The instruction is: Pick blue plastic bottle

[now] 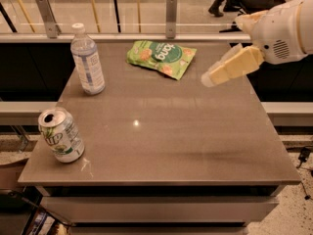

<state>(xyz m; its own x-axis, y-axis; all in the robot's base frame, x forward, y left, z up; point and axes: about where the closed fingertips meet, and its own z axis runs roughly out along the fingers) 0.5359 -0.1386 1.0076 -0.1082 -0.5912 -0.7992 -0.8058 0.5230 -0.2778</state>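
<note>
The blue plastic bottle [87,60] is clear and slim, with a white cap and a pale label. It stands upright at the back left of the brown table [161,136]. My gripper [211,77] hangs in the air above the table's back right part, pointing left and down. It is empty, well to the right of the bottle, and touches nothing. The white arm [286,31] comes in from the upper right.
A green-and-white soda can [60,134] stands at the front left corner. A green snack bag [161,58] lies flat at the back centre, between the bottle and my gripper. A railing with posts [170,13] runs behind the table.
</note>
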